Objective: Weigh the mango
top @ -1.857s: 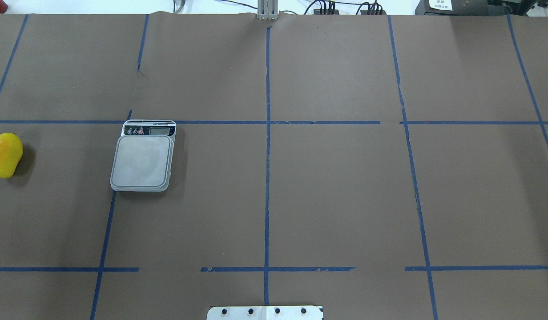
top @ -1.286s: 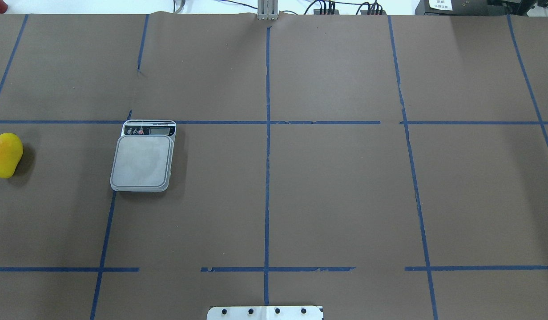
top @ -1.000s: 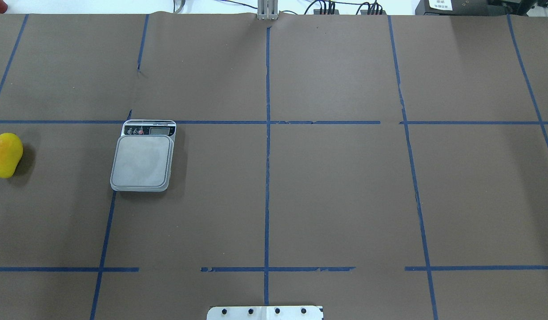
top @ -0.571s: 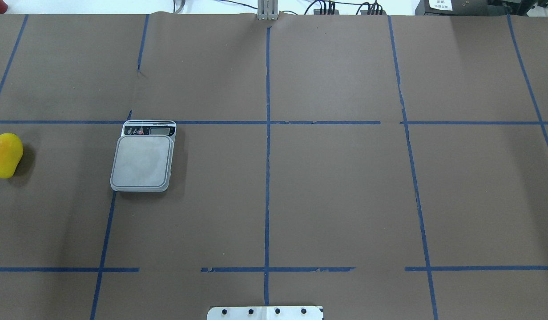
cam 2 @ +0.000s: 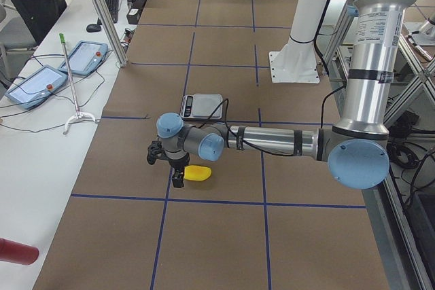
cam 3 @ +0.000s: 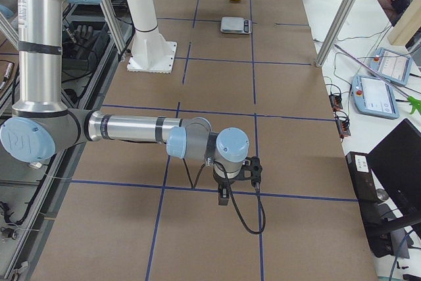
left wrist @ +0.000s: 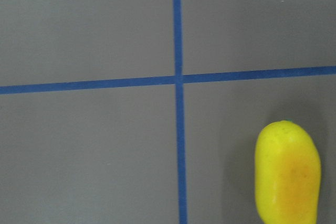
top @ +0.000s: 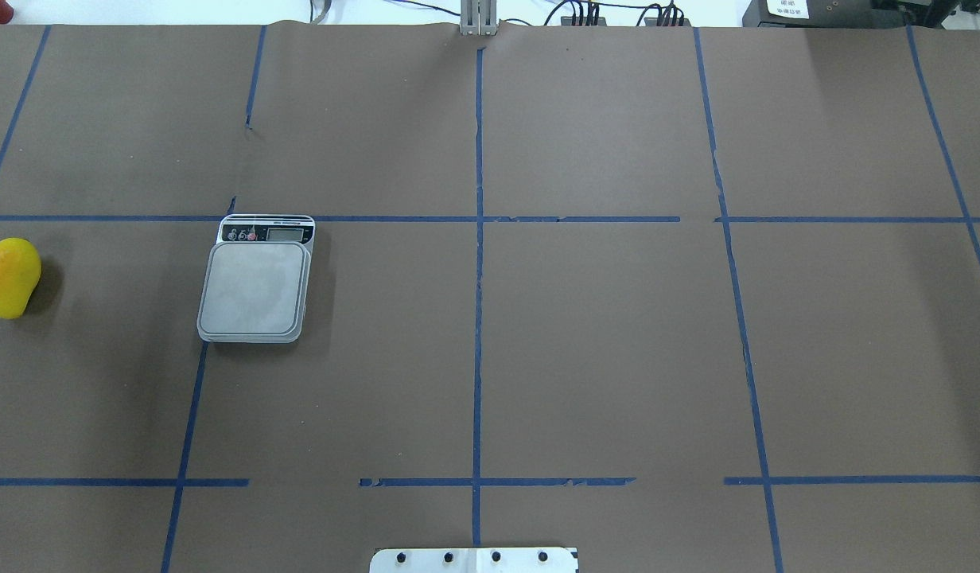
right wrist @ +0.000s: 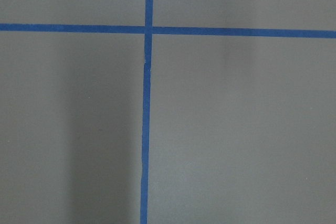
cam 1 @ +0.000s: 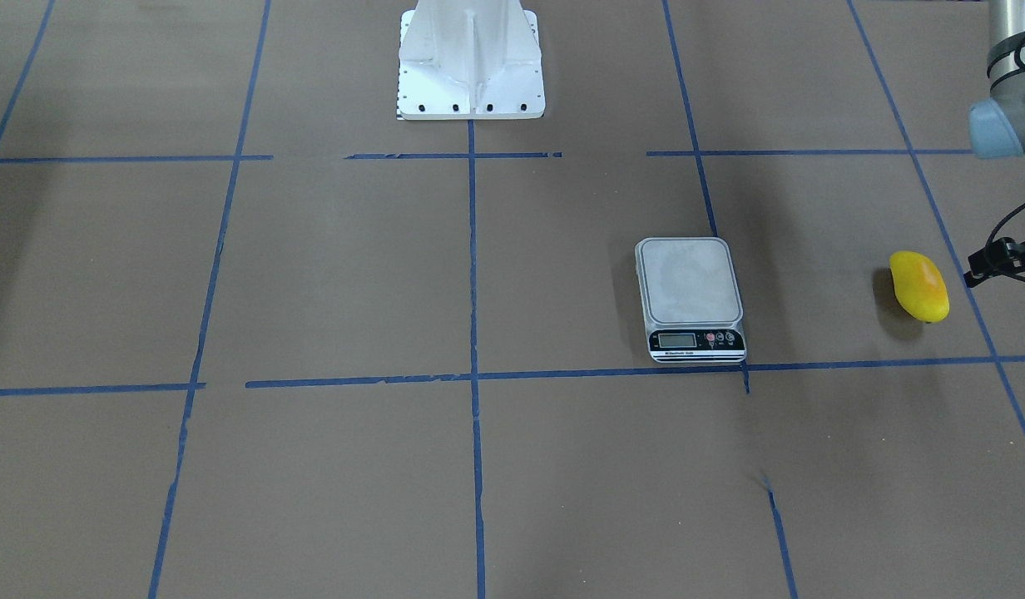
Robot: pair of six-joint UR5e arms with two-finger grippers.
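The yellow mango (top: 10, 278) lies on the brown table cover at the far left edge of the overhead view, apart from the scale. It also shows in the front view (cam 1: 919, 286) and in the left wrist view (left wrist: 287, 174) at the lower right. The grey scale (top: 255, 286) stands with its platform bare (cam 1: 691, 298). My left gripper (cam 2: 178, 180) hangs low just beside the mango, on its outer side; I cannot tell whether it is open. My right gripper (cam 3: 227, 189) hangs over bare table far from both; I cannot tell its state.
The white robot base (cam 1: 471, 62) stands at the table's near middle. Blue tape lines form a grid on the cover. A side bench with teach pendants (cam 2: 41, 79) and a metal post (cam 2: 102, 11) lies beyond the scale's far side.
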